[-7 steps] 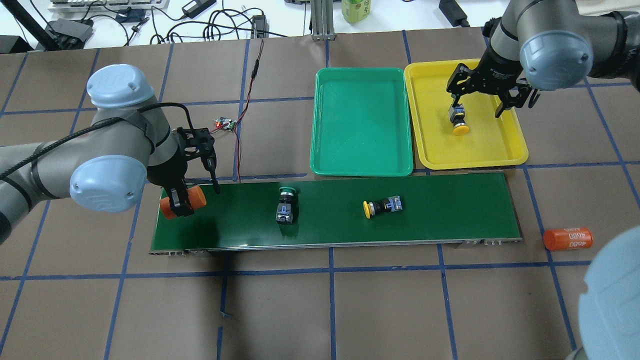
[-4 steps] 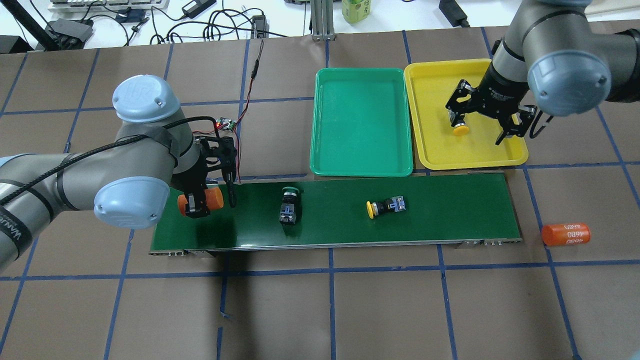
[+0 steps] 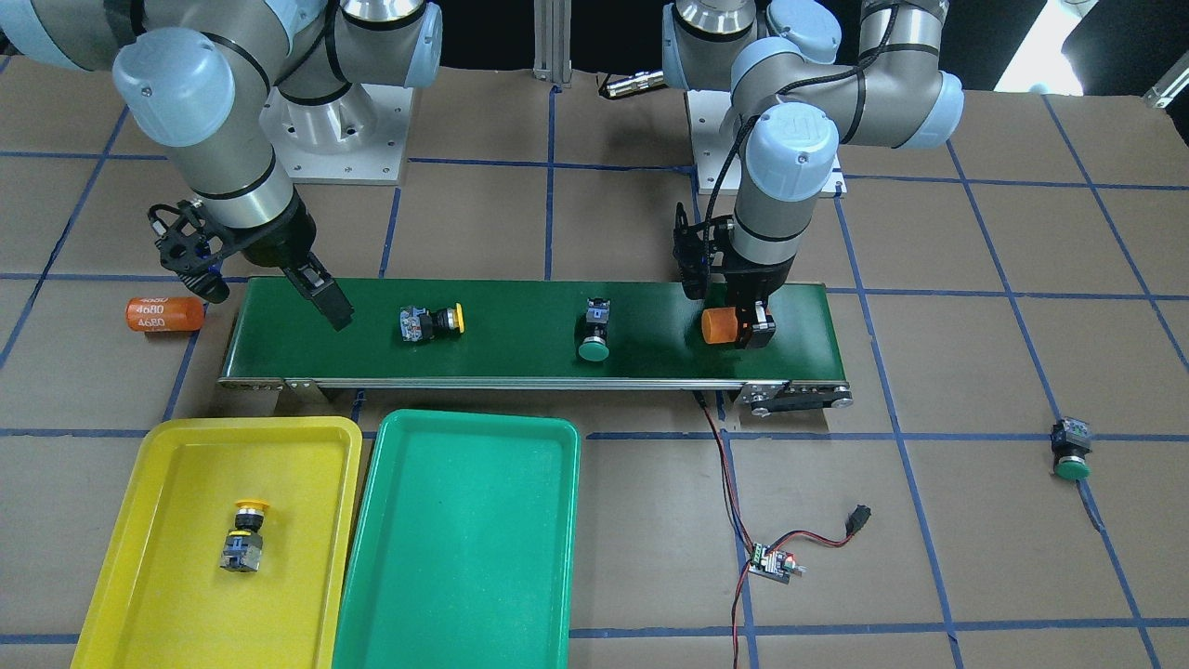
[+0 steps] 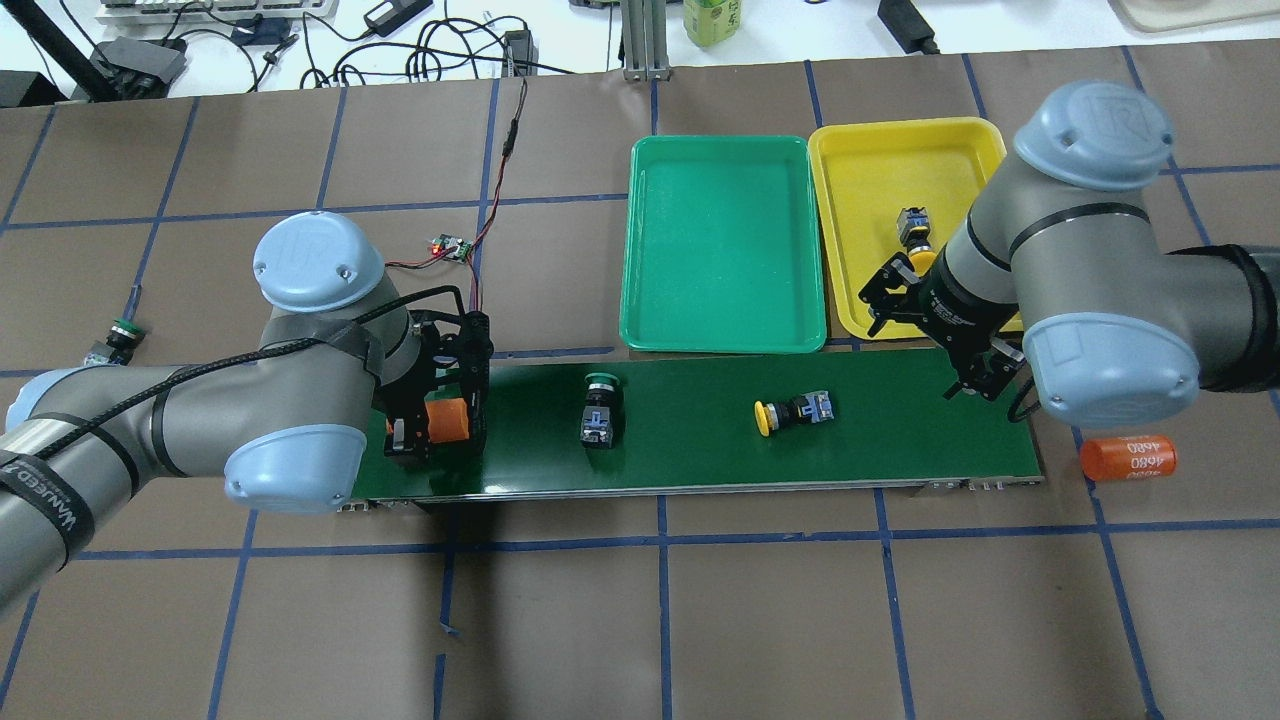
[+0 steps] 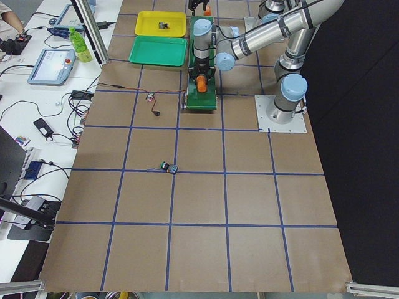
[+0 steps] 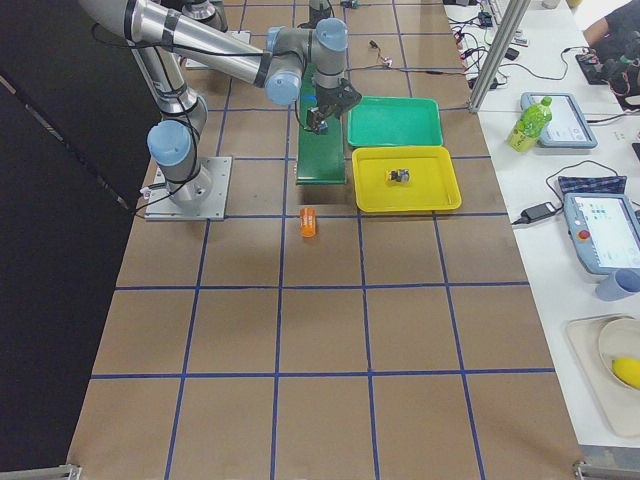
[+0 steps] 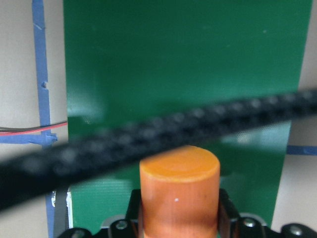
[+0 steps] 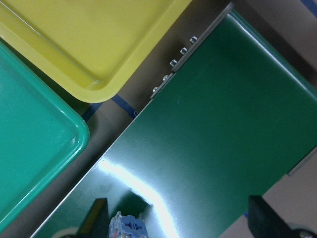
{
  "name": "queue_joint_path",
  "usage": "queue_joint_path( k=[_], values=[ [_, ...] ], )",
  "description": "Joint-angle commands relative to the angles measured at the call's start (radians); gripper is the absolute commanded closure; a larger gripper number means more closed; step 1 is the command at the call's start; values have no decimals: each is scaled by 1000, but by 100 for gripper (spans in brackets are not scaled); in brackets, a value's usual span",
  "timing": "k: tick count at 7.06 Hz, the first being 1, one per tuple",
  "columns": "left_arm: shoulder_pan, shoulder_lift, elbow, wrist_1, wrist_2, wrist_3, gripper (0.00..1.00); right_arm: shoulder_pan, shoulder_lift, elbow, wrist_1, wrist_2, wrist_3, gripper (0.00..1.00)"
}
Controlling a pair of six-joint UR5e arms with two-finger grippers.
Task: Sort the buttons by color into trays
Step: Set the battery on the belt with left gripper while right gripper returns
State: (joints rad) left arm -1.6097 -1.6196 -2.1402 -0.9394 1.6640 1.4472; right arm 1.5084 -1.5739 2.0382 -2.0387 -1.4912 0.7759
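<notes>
A yellow-capped button [image 4: 912, 236] lies in the yellow tray [image 4: 860, 180], seen also as the button [image 3: 245, 536] in the tray [image 3: 158, 483]. The green tray [image 4: 724, 300] holds nothing. On the dark-green belt lie a green-capped button [image 4: 598, 410] and a yellow-capped button [image 4: 794, 413]. Another green-capped button [image 4: 115, 338] sits on the table far left. My right gripper [image 4: 930, 345] stands open above the belt's right end, empty. My left gripper [image 4: 438, 424] is opening around an orange cylinder [image 7: 179, 191] over the belt's left end.
The conveyor belt [image 4: 700, 460] runs across the middle. A second orange cylinder [image 4: 1128, 457] lies off its right end. A small circuit board [image 4: 452, 248] with red and black wires lies left of the green tray. Cables and a bottle crowd the far edge.
My right gripper left the yellow-capped button in the yellow tray and came toward the belt's right end. My left arm carried the orange cylinder rightward. Both buttons on the belt shifted right.
</notes>
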Motion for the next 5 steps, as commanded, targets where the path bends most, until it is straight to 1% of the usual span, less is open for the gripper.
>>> queue_joint_path(
  k=[1, 2, 4, 5],
  values=[
    [84, 21, 60, -30, -21, -5, 0, 28, 47, 8, -61, 28, 63, 0],
    [208, 20, 74, -63, -111, -7, 0, 33, 58, 16, -61, 28, 68, 0],
    [479, -40, 117, -71, -138, -26, 0, 35, 107, 25, -102, 31, 68, 0],
    [546, -84, 203, -73, -124, -133, 0, 44, 112, 33, -103, 34, 68, 0]
  ],
)
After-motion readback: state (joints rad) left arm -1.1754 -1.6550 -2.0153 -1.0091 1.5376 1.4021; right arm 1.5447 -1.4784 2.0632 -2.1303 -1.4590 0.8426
